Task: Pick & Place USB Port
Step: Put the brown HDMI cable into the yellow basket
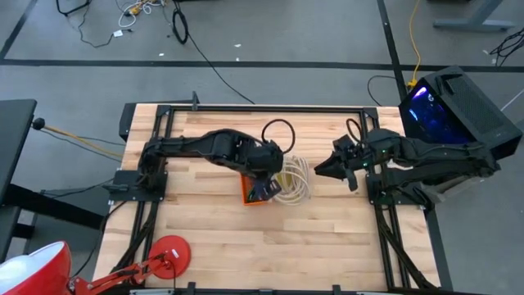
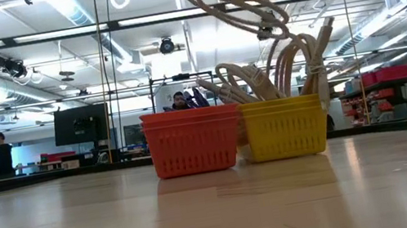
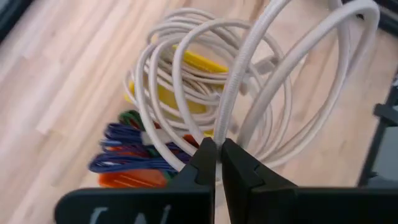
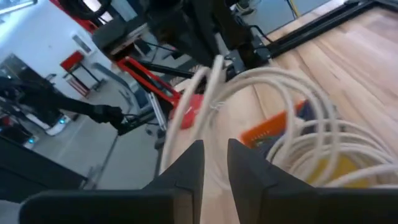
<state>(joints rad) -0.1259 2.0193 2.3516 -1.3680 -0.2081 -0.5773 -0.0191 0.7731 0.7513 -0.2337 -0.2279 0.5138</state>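
USB cable [image 3: 231, 93]: cream-white, braided, looped in loose coils; one strand runs straight up out of the left jaws, the rest of the bundle hangs below and beyond them over the baskets.
Orange basket [image 2: 191, 139]: leftmost of the two bins on the table [image 1: 205, 238], touching the yellow one; in the left wrist view blue and green cords [image 3: 134, 149] lie in it, just under the left jaws.
Left gripper [image 1: 266, 182]: over the baskets, jaws pressed together on a single strand of the cable, pinching it between the fingertips [image 3: 205, 158].
Yellow basket [image 2: 284, 127]: stuffed with pale cable loops that stand well above its rim; coils lifted from it reach up toward the left jaws in the low view.
Right gripper [image 1: 327, 168]: near the cable pile, facing the left jaws, apart from the loops; jaws slightly spread with nothing between them in the right wrist view.
Progress: pick appears made, cable partly lifted clear; lower loops look tangled with the yellow basket's contents.
Left to do: free the cable, carry it across, set it down; destination cannot be told.
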